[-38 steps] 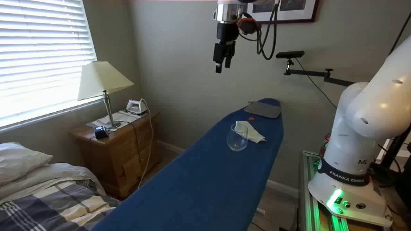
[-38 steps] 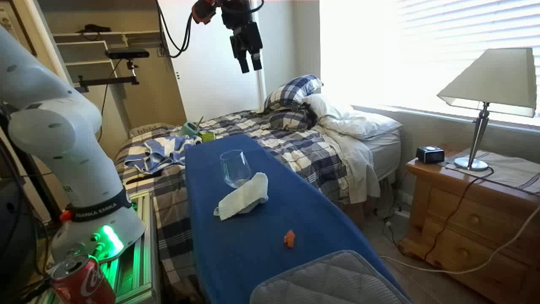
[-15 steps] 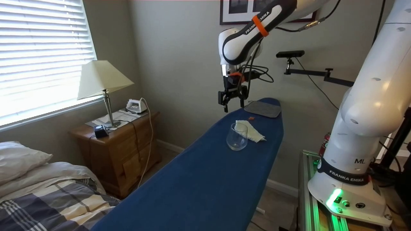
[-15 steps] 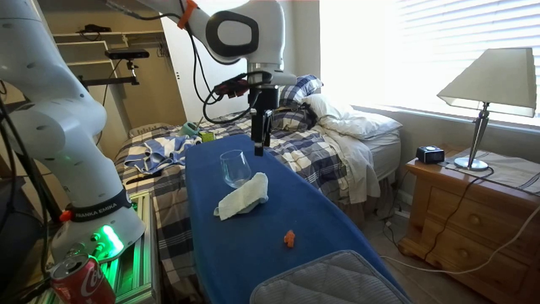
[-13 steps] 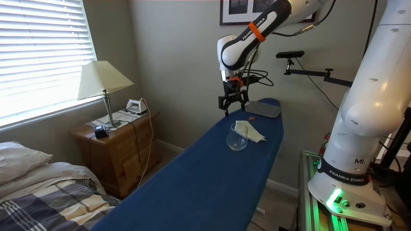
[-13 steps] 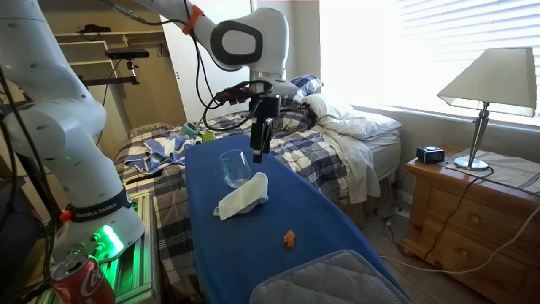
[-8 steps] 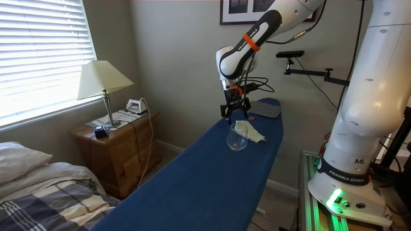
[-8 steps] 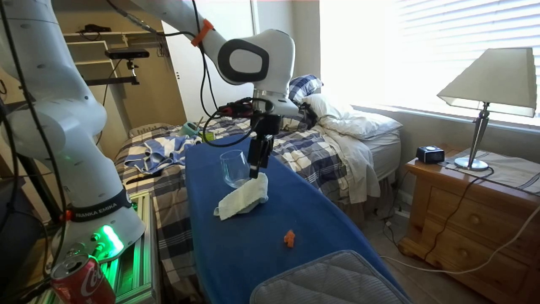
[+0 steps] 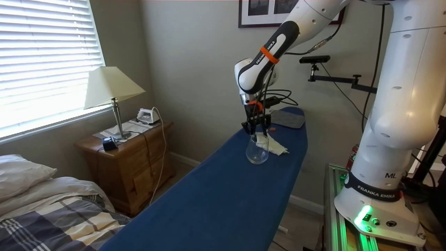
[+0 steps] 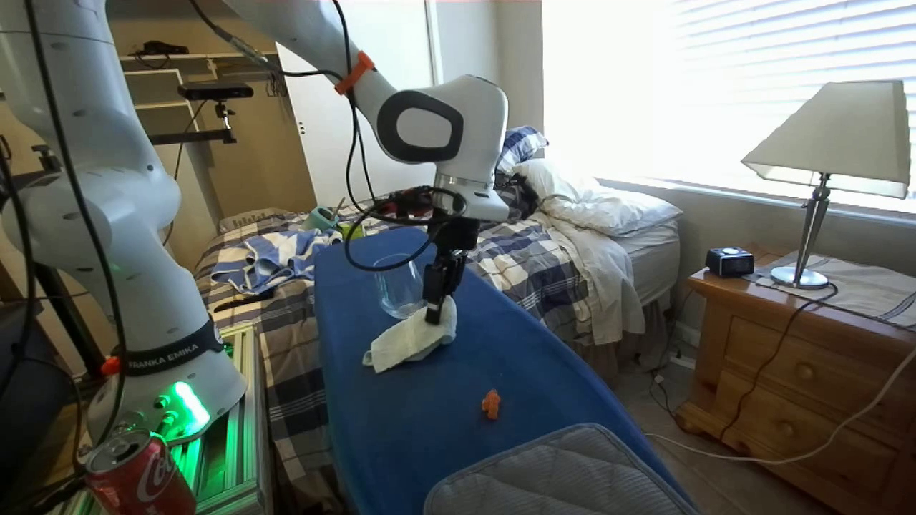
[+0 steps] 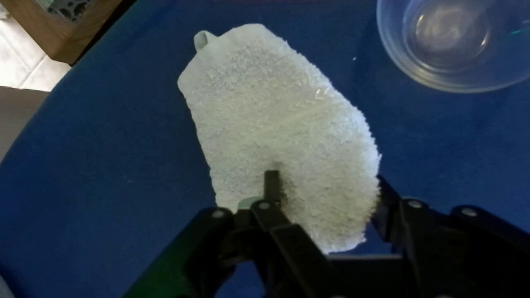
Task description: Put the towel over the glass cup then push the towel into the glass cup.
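1. The clear, rounded glass cup point(image 9: 257, 153) stands upright on the long blue-cloth-covered table point(image 9: 216, 195); the blue shows through its base in the wrist view.
2. The folded white terry-cloth towel point(image 11: 277, 124) lies on the table just beside the cup, outside it, with a strip of blue between the two in the wrist view.
3. The black two-fingered end effector point(image 11: 326, 182) is down at the towel, its fingers point(image 11: 272, 186) wide apart with part of the cloth between them; in the wrist view the left one meets the upper face, the right one the right edge.
4. At near left in an exterior view, the red metal Coca-Cola can point(image 10: 139, 476) stands upright by the white robot base point(image 10: 215, 390); what is inside cannot be told.
5. On the far side, the rounded teal container point(image 10: 320, 219) sits on the plaid-covered bed point(image 10: 504, 268), too small to tell what it holds.
6. In an exterior view, the small orange object point(image 10: 491, 405) lies near and right of the towel, and the grey quilted pad point(image 10: 558, 476) at the table's near end.
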